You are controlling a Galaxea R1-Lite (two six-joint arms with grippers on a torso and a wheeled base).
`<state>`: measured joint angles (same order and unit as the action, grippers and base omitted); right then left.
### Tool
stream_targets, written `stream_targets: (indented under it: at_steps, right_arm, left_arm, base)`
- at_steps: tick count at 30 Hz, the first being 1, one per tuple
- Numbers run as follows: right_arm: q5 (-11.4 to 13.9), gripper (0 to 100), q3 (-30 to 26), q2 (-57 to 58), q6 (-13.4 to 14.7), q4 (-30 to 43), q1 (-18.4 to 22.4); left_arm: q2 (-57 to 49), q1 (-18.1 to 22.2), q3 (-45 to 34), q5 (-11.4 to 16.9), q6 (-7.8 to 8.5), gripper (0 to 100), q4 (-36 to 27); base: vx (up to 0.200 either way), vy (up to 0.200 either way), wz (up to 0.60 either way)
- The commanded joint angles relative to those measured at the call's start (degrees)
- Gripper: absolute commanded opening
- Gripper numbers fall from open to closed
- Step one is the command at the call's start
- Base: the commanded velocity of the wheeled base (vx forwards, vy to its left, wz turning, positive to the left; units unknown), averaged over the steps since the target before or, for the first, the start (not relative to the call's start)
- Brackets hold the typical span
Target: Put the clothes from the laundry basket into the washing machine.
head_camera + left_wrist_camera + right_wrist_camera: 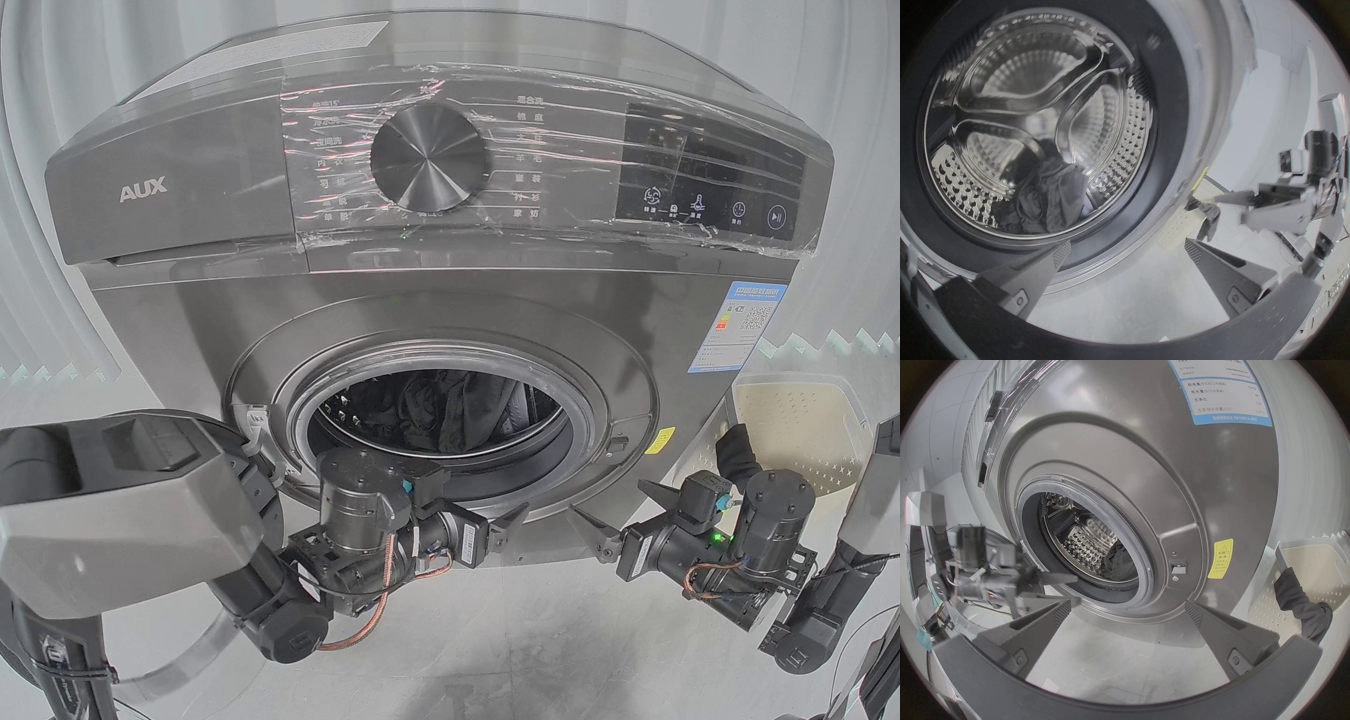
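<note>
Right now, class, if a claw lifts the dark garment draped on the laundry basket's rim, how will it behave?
Probably floppy: the dark garment sags over the laundry basket rim. Likely light, thin cloth; its hanging end may snag.

— Where are you working?
— A laundry corner set up in a test room, by my reckoning; the washing machine [187, 309] before me has plastic film [562, 141] over its control panel [703, 183] and an energy label [738, 325] on its front; a white pleated curtain [37, 234] hangs behind it; the floor [525, 637] is bare pale grey; a cream laundry basket [816, 422] stands just beside the machine.
</note>
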<state>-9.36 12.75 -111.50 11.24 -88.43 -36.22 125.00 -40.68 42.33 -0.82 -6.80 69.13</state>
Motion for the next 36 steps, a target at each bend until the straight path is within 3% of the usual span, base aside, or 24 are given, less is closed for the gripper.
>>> stream_targets:
  at_steps: [1,7,11,13,17,19,24,28,31,33,36]
  right_arm:
    - [-0.04,100,-1.94,0.84,-0.08,-0.08,0.10]
    - [-0.22,100,-4.93,4.62,-0.08,-0.08,0.89]
    - [-0.22,100,-9.59,8.05,0.01,-0.16,2.38]
    - [-0.31,100,-10.73,11.65,0.19,-0.08,3.17]
    - [-0.22,100,-12.66,17.10,0.80,0.10,3.87]
    - [-0.31,100,-12.75,17.98,0.80,0.45,4.40]
    - [0.05,100,-12.75,25.80,-3.15,1.33,8.53]
    - [-0.04,100,-12.75,28.26,-3.51,4.76,9.41]
    - [-0.22,100,-12.75,32.13,-3.33,11.61,9.50]
    - [-0.13,100,-12.75,36.26,-3.42,17.41,9.50]
    - [-0.13,100,-12.75,40.57,-3.24,23.22,9.50]
  left_arm:
    - [-9.69,-1.95,-5.15,-0.85,-0.32,100,1.18]
    - [-20.41,-1.42,-12.53,-1.38,-0.84,100,0.48]
    - [-27.44,-2.03,-19.12,-1.38,-3.66,100,0.83]
    - [-30.96,-2.56,-22.20,-1.47,-6.56,100,1.27]
    - [-36.14,-1.95,-24.48,-1.38,-9.02,100,1.62]
    - [-37.29,-1.86,-25.19,-1.38,-9.02,100,1.71]
    - [-41.68,0.43,-31.52,-4.28,-8.05,100,1.71]
    - [-44.06,3.68,-32.75,-4.28,-7.00,100,1.71]
    - [-46.96,5.08,-35.03,-3.84,-6.38,100,1.00]
    - [-48.27,5.17,-37.23,-3.93,-4.01,100,1.09]
    - [-49.42,5.26,-38.37,-4.28,-1.90,100,1.44]
  base:
    - [0.000,0.000,0.00]
    - [0.000,0.000,0.00]
    - [0.000,0.000,0.00]
    - [0.000,0.000,0.00]
    - [0.000,0.000,0.00]
    - [0.000,0.000,0.00]
    - [0.000,0.000,0.00]
    - [0.000,0.000,0.00]
    - [-0.067,0.000,0.00]
    - [-0.200,0.000,0.00]
    - [-0.200,0.000,0.00]
